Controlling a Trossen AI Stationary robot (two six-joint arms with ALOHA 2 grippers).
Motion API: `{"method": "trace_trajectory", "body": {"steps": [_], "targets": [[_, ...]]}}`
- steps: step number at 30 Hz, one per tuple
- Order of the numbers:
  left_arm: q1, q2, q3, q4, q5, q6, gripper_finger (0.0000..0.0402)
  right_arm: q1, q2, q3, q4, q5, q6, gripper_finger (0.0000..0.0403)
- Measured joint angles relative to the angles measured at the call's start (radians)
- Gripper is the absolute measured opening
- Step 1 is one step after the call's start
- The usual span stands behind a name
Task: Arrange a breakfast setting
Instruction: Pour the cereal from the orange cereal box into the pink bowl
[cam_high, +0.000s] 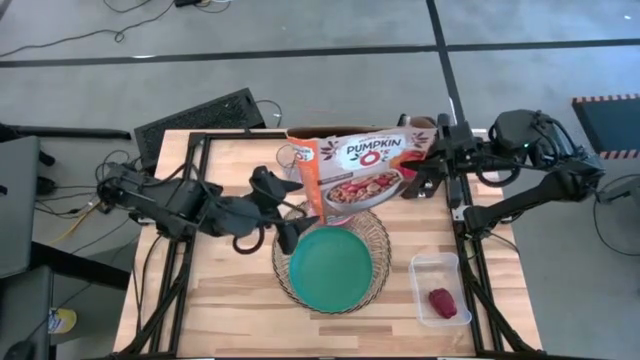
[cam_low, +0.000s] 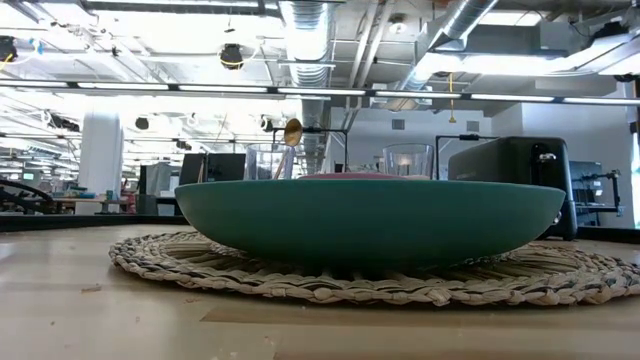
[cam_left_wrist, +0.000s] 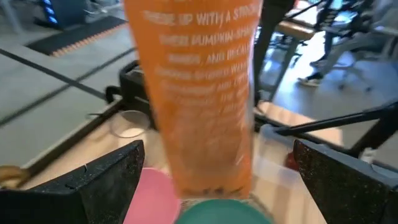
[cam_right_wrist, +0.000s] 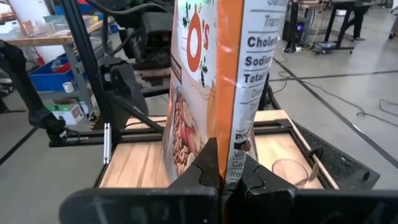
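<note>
- The teal plate (cam_high: 331, 267) sits on the round woven charger (cam_high: 378, 232), near the middle of the wooden tabletop (cam_high: 230, 300).
- In the low view, the teal plate (cam_low: 370, 218) rests flat on the charger (cam_low: 200, 265).
- A pink bowl (cam_left_wrist: 152, 196) shows just beside the plate's rim in the left wrist view. In the low view only its pink top edge (cam_low: 345, 176) peeks over the plate.
- A dark red fruit (cam_high: 443, 302) lies inside a clear plastic tub (cam_high: 437, 267) on the right side of the tabletop.
- An orange cereal box (cam_high: 360, 170) is held tilted in the air, above and behind the plate.
- The left hand (cam_high: 283, 205) is beside the left edge of the box. Its fingers (cam_left_wrist: 99, 180) are spread wide open, one on each side of the box (cam_left_wrist: 199, 99), and they hold nothing.
- The right hand (cam_high: 418, 180) is at the right edge of the box. Its fingers (cam_right_wrist: 205, 171) are closed tight on the thin edge of the box (cam_right_wrist: 211, 74).
- A clear glass (cam_high: 291, 156) stands behind the box, near its left end.
- A small spoon (cam_low: 292, 131) sticks up from a glass in the low view.
- A black toaster (cam_low: 512, 180) stands at the back on the right in the low view.
</note>
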Motion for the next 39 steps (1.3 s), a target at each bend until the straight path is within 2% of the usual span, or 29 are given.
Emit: {"method": "trace_trajectory", "body": {"steps": [4, 15, 22, 25, 33, 36, 39], "targets": [[0.024, 0.018, -0.001, 0.017, 0.048, -0.001, 0.0397, 0.001, 0.015, -0.001, 0.049, -0.003, -0.029, 0.0023], [0.058, 0.027, 0.0, 0.126, 0.064, 0.042, 0.0397, 0.005, 0.045, 0.0, 0.138, -0.023, -0.031, 0.0024], [0.057, 0.026, 0.0, 0.12, 0.054, 0.072, 0.0389, 0.005, 0.055, 0.0, 0.164, -0.023, -0.023, 0.0025], [0.058, 0.026, 0.0, 0.12, 0.041, 0.073, 0.0359, 0.005, 0.055, 0.0, 0.165, -0.023, -0.022, 0.0025], [0.058, 0.026, 0.002, 0.128, 0.065, 0.097, 0.0227, 0.005, 0.055, 0.0, 0.2, -0.024, -0.038, 0.0046], [0.058, 0.026, 0.002, 0.127, 0.065, 0.106, 0.0207, 0.005, 0.055, 0.0, 0.198, -0.025, -0.021, 0.0057], [0.058, 0.026, 0.002, 0.124, 0.067, 0.113, 0.0206, 0.005, 0.055, 0.0, 0.199, -0.025, -0.017, 0.0074]]}}
